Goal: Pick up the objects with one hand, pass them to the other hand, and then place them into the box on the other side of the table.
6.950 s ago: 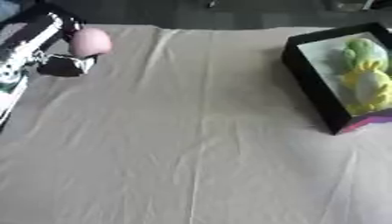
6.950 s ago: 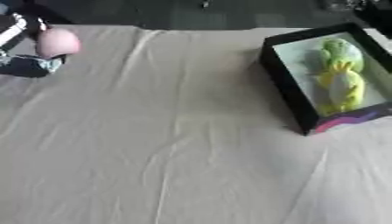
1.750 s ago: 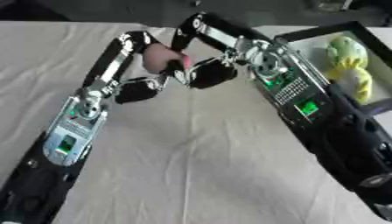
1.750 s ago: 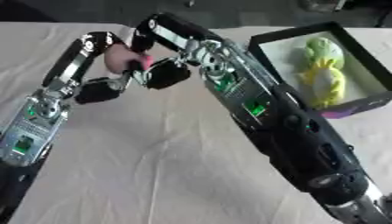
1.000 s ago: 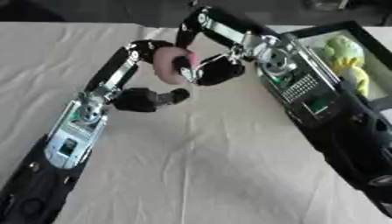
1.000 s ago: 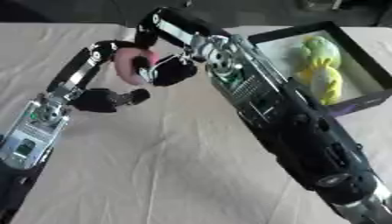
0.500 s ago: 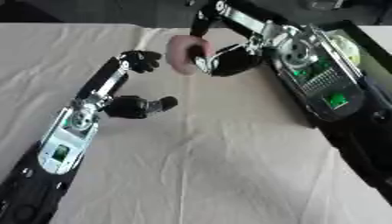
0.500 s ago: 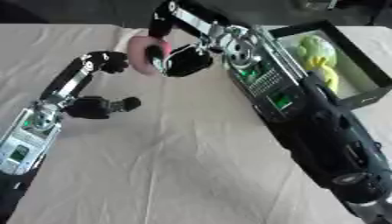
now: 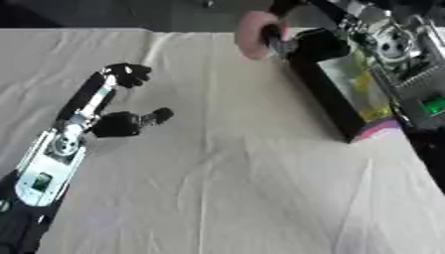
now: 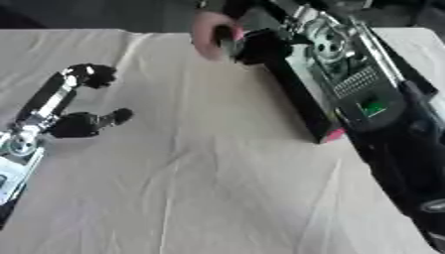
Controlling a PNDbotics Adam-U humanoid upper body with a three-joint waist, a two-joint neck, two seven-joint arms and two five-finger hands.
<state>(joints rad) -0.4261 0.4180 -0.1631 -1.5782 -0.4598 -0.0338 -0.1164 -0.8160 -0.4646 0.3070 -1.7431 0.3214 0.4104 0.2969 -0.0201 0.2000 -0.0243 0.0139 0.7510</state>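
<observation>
A pink rounded object (image 9: 250, 33) hangs above the far part of the table, just left of the black box (image 9: 323, 95). My right hand (image 9: 294, 43) is shut on it, fingers curled round its right side. My right arm lies over the box and hides most of it; some yellow-green things (image 9: 363, 83) show inside. My left hand (image 9: 117, 122) hovers over the cloth at the left, open and holding nothing, well apart from the pink object.
A cream cloth (image 9: 226, 188) with soft creases covers the table. The box's near corner shows a pink-purple patch (image 9: 380, 129). My left forearm (image 9: 48, 168) slants in from the lower left.
My right hand has carried the pink object to the right, up to the box's left edge. My left hand has let go of it and drawn back to the left.
</observation>
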